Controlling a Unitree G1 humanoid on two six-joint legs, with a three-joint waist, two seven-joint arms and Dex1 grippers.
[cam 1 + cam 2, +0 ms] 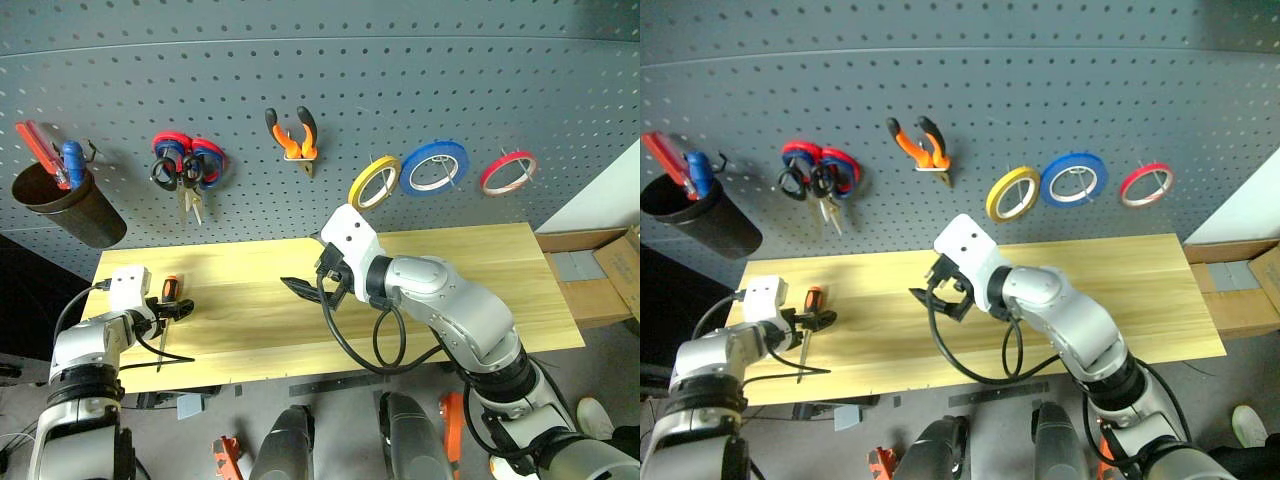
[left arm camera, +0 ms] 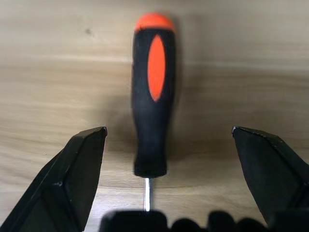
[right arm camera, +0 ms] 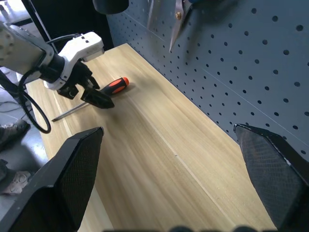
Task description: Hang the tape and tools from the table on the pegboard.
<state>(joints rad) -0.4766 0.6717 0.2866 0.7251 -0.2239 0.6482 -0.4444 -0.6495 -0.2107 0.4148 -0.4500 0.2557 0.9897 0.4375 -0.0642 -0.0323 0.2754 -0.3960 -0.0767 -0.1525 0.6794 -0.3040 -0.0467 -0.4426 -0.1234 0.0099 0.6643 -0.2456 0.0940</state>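
Observation:
The screwdriver, with an orange-and-black handle, lies on the table near its left end. My left gripper is open just over it, one finger on each side of the handle and neither touching. My right gripper hangs open and empty above the middle of the table. On the pegboard hang the black-handled scissors, the orange pliers and the red tape. The right wrist view takes in the left gripper beside the screwdriver.
A black cup holding a red utility knife hangs at the pegboard's far left. Red-and-blue scissors share a hook area with the black ones. A yellow roll and a blue roll hang left of the red tape. Cardboard boxes stand past the table's right end.

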